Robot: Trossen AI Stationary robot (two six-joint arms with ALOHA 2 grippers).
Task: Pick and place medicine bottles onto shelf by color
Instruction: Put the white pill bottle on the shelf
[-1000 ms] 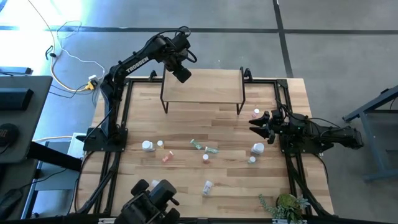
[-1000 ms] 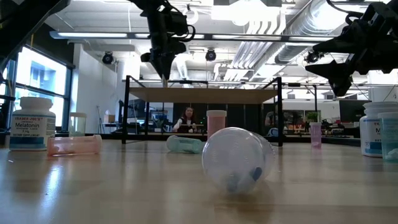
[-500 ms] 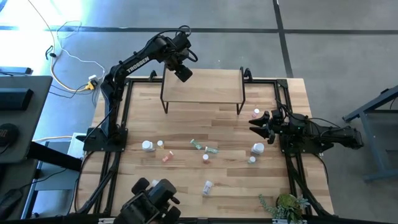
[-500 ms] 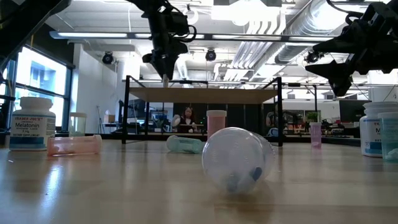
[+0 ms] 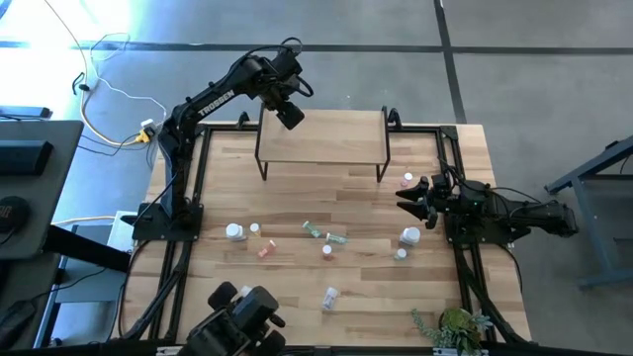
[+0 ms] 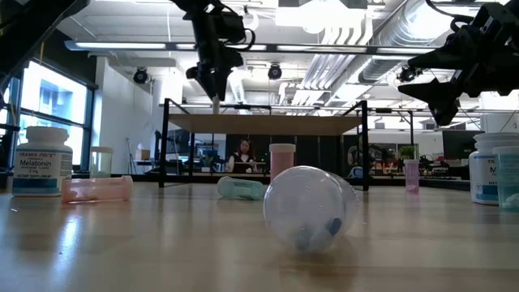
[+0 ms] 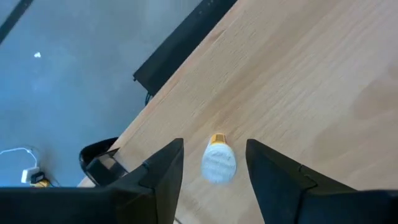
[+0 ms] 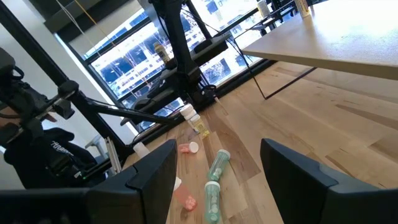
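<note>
A: What has moved since one second ago?

B: The left gripper (image 7: pixel 214 163) has risen slightly above the shelf's left end, and its fingers have parted; earlier they were pinched together.

A: What lies beneath it?

B: A small yellow plastic bottle with a white cap (image 7: pixel 217 162) stands upright on the raised light-wood shelf on black metal legs (image 5: pixel 336 138), near its left rear corner. In the left wrist view the bottle shows between the two dark fingers (image 7: pixel 163 171), with a gap on each side, so it is not clamped.

A: And the right gripper (image 5: pixel 406 199)?

B: It hovers over the right side of the large wooden tabletop (image 5: pixel 297 213), fingers spread, holding nothing.

A: The remaining medicine bottles?

B: Scattered on the tabletop in front of the shelf: a white-capped white jar (image 5: pixel 235 232), a pale green bottle lying on its side (image 5: pixel 312 228), a small pink bottle (image 5: pixel 407 181) just beside the right gripper.
</note>
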